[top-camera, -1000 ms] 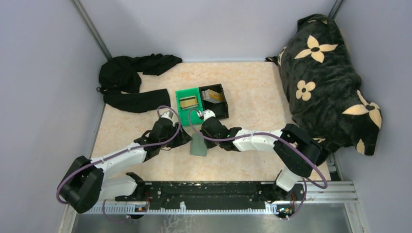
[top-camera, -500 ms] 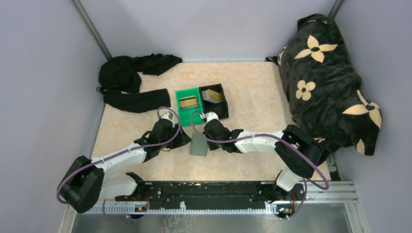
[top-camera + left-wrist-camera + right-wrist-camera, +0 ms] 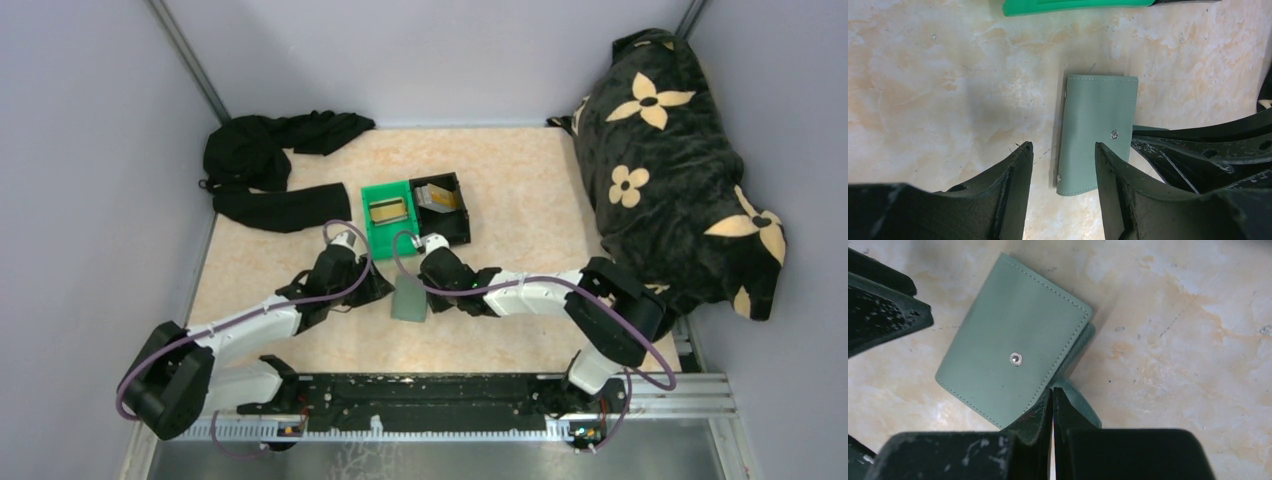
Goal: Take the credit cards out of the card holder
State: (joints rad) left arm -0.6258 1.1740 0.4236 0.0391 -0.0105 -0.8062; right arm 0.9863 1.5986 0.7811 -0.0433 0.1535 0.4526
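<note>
2 white-and-black arms (image 3: 250, 322), purple cables (image 3: 343, 226) looping over each, scuffed black gripper fingers (image 3: 1015, 190), black base rail (image 3: 420, 385)

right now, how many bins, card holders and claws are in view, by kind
bins: 2, the green bin and the black bin
card holder: 1
claws: 2, the left claw and the right claw
total: 5

- The inside of the card holder (image 3: 1013, 340) is covered by its upper panel, so what it holds cannot be seen.
- The green bin (image 3: 1073, 6) is cut off by the left wrist view's top edge.
- The black bin (image 3: 452, 230)'s contents are too small to be identified from above.
</note>
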